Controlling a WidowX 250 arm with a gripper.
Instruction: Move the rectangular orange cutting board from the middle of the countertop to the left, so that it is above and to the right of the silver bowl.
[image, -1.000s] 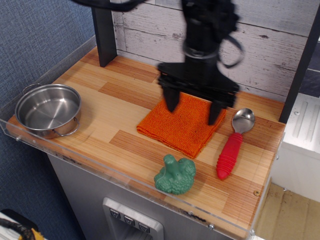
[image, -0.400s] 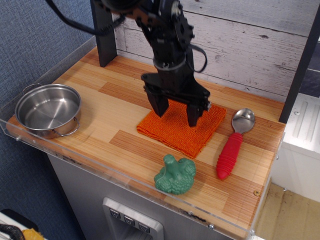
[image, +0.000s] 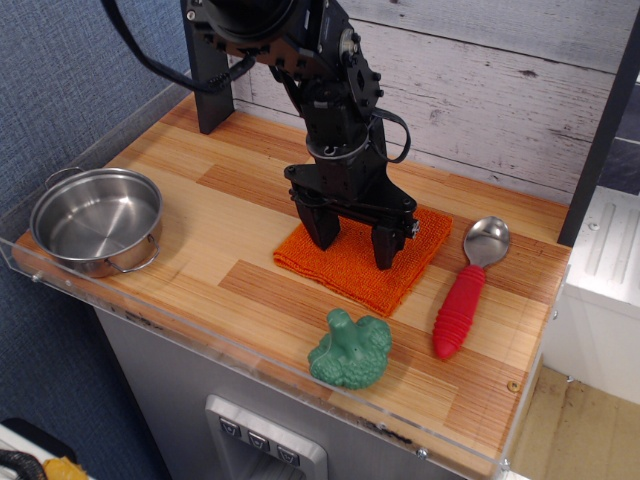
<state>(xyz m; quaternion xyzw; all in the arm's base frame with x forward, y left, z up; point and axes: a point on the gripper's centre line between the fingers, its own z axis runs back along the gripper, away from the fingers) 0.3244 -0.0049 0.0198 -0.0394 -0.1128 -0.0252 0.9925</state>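
Note:
The orange cutting board, a soft folded terry towel, lies flat in the middle of the wood-plank countertop. My black gripper is open and stands straight down over the towel's middle, with both fingertips at or on its surface and nothing held between them. The silver bowl, a shiny steel pot with two loop handles, sits empty at the front left corner, well apart from the gripper.
A green broccoli toy stands near the front edge below the towel. A spoon with a red handle lies right of the towel. A dark post rises at the back left. A clear acrylic lip borders the counter.
The gripper has moved left from the towel's right side to its middle, narrowed its opening, and come down until its fingertips reach the towel. The towel and the bowl have not moved.

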